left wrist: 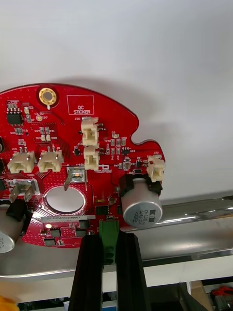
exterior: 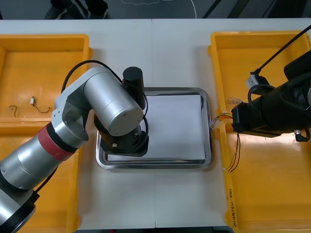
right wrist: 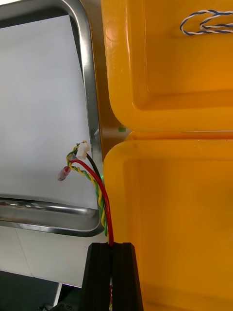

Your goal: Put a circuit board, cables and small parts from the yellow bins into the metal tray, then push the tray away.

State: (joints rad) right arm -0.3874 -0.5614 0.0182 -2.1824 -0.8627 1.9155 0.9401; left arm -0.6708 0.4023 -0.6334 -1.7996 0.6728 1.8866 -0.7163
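A round red circuit board (left wrist: 73, 160) hangs low over the white inside of the metal tray (exterior: 206, 99), close to its rim (left wrist: 194, 214). My left gripper (left wrist: 109, 238) is shut on a green connector at the board's edge. In the front view the left arm reaches over the tray's left part and covers the board. My right gripper (right wrist: 110, 247) is shut on a red and yellow cable (right wrist: 94, 184). That gripper (exterior: 234, 121) sits at the inner wall of the right bins. The cable's plug ends (right wrist: 80, 151) reach over the tray's right rim (right wrist: 91, 97), and its tail (exterior: 236, 153) hangs into the near right bin.
Two yellow bins stand on each side: far left (exterior: 48, 63), near left (exterior: 68, 194), far right (exterior: 252, 58), near right (exterior: 272, 194). A small metal part (exterior: 32, 101) with thin wires lies in the far left bin. A twisted blue and white cable (right wrist: 206, 22) lies in the far right bin.
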